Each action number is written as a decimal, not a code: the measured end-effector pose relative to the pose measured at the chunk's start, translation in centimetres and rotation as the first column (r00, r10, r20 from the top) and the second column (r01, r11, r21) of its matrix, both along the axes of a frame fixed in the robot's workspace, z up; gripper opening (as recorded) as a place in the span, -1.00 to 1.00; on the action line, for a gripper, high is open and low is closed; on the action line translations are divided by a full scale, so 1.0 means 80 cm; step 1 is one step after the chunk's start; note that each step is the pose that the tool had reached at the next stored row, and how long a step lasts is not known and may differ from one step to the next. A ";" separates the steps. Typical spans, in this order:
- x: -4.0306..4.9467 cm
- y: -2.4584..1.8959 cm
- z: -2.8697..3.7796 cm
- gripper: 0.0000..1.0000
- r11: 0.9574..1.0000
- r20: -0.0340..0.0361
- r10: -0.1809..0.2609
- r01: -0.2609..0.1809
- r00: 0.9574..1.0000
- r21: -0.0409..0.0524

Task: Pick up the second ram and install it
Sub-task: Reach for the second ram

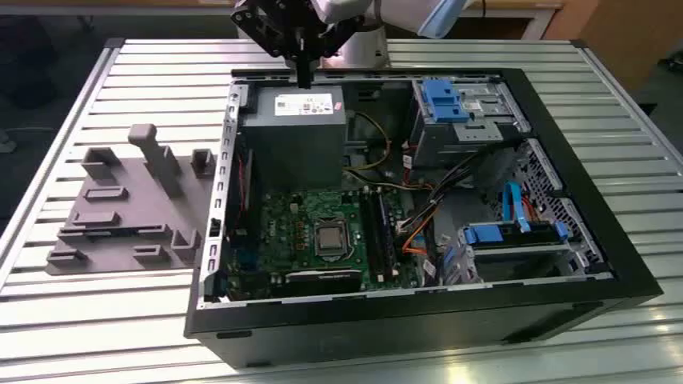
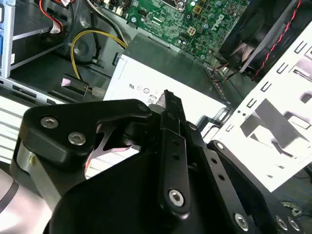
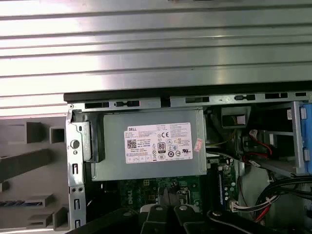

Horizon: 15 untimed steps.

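Grey ribbed aluminium forms the counter (image 1: 139,96). On it stands the open black computer case (image 1: 427,320), with a grey plastic holder (image 1: 117,232) just beside it on the exterior view's left. My fingers (image 1: 305,76) point straight down over the far rim of the case, above the grey power supply (image 1: 290,144). In the second wrist view my fingers (image 2: 168,105) are pressed together at the tips, clenched on themselves. In the first wrist view the labelled top of the power supply lies right below me, and the green motherboard (image 3: 141,187) shows just past it, deeper in the case. The second ram (image 3: 22,202) looks to be the dark bluish strip lying flat in a slot of the holder, outside the case and well apart from me. I cannot make out more of it than that. Blue drive brackets (image 1: 443,100) sit in the case towards the exterior view's right, with bundles of cable between them and the motherboard.
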<state>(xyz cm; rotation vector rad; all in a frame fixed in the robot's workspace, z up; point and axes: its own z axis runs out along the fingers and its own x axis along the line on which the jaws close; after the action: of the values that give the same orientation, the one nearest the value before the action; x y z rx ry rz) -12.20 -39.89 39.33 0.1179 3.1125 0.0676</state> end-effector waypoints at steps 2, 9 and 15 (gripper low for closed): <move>-0.003 0.0000 -0.0001 -0.79 1.000 0.000 0.000 0.000 1.000 0.000; -0.011 0.0000 -0.0001 -0.79 1.000 0.000 0.000 0.000 1.000 0.000; -0.013 0.0000 -0.0001 -0.79 1.000 0.000 0.000 0.000 1.000 0.000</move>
<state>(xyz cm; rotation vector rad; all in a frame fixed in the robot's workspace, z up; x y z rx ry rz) -13.21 -39.89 39.32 0.1180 3.1125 0.0677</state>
